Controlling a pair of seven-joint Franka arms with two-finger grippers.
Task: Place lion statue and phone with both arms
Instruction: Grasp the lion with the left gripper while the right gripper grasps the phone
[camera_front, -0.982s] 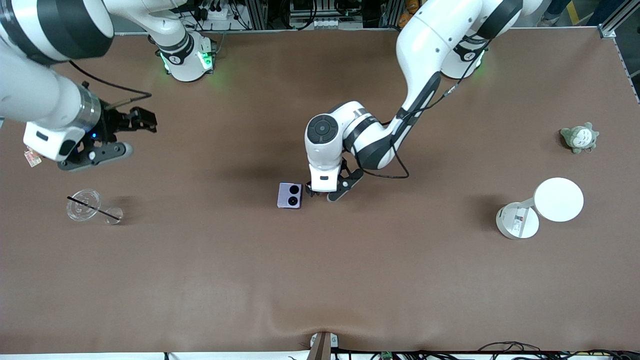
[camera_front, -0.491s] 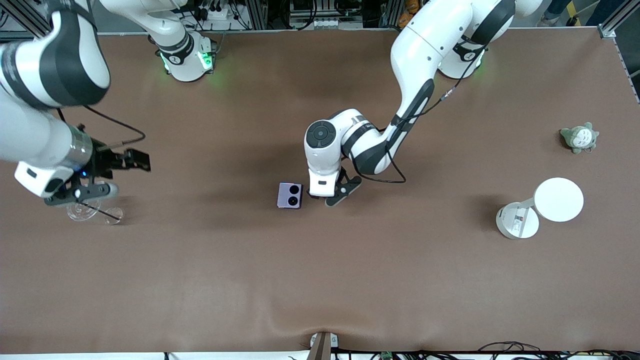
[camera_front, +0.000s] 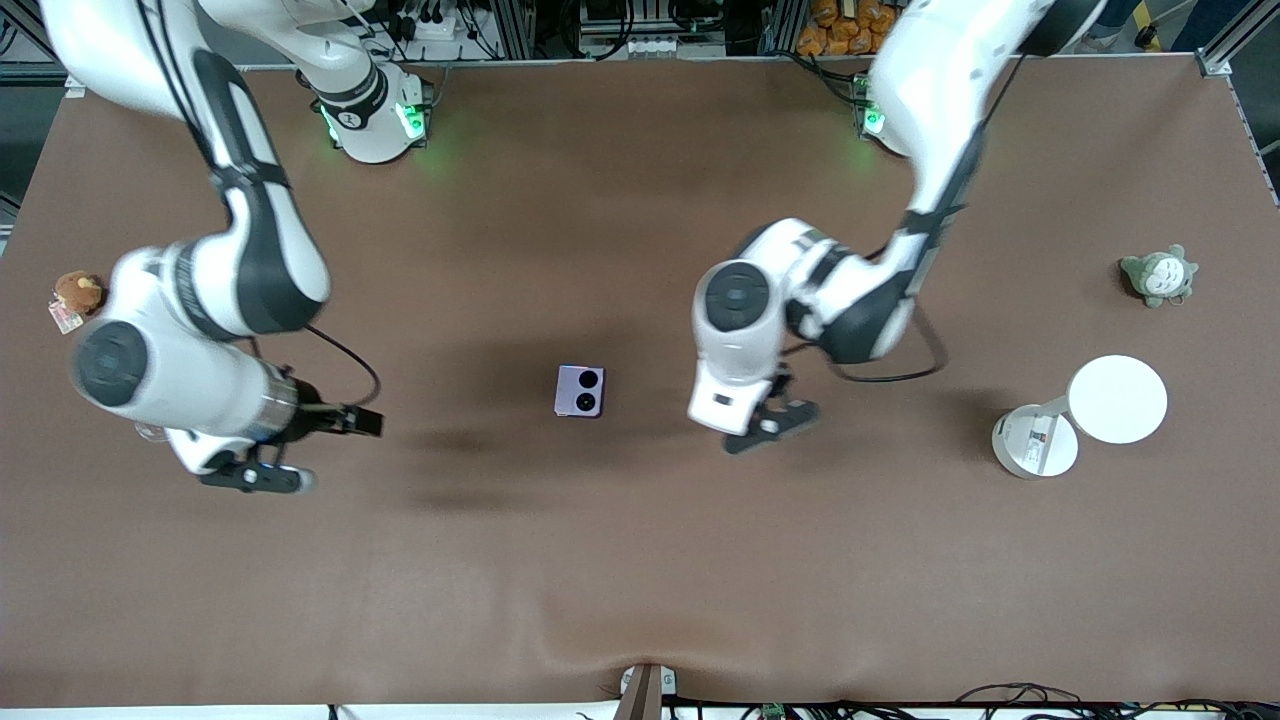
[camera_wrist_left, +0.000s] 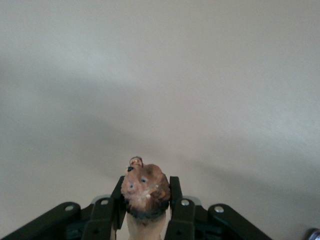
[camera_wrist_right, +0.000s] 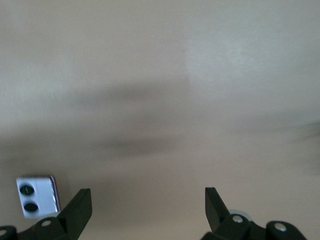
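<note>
My right hand (camera_front: 262, 470), its black fingers (camera_wrist_right: 80, 207) spread wide with nothing between them, hangs over bare brown bench (camera_front: 640, 560) toward the right arm's end. My left hand (camera_front: 765, 420) is over the bench's middle, toward the left arm's end from the phone, and its two black fingers (camera_wrist_left: 175, 192) are clamped on the small reddish-brown lion statue (camera_wrist_left: 145, 192), whose face shows in the left wrist view. The white lamp with a round flat head and round base (camera_front: 1085, 415) stands at about the same depth, near the left arm's end. The small, nearly square pale lilac folded phone (camera_front: 580, 391) with two black camera circles lies flat on the bench between my two hands, touching neither; it also shows at the edge of the right wrist view (camera_wrist_right: 37, 196). Farther from the front camera, a round brown plush with a tag (camera_front: 75, 293) sits at the right arm's end of the bench, and a grey-green plush with a white belly (camera_front: 1158, 275) sits at the left arm's end.
</note>
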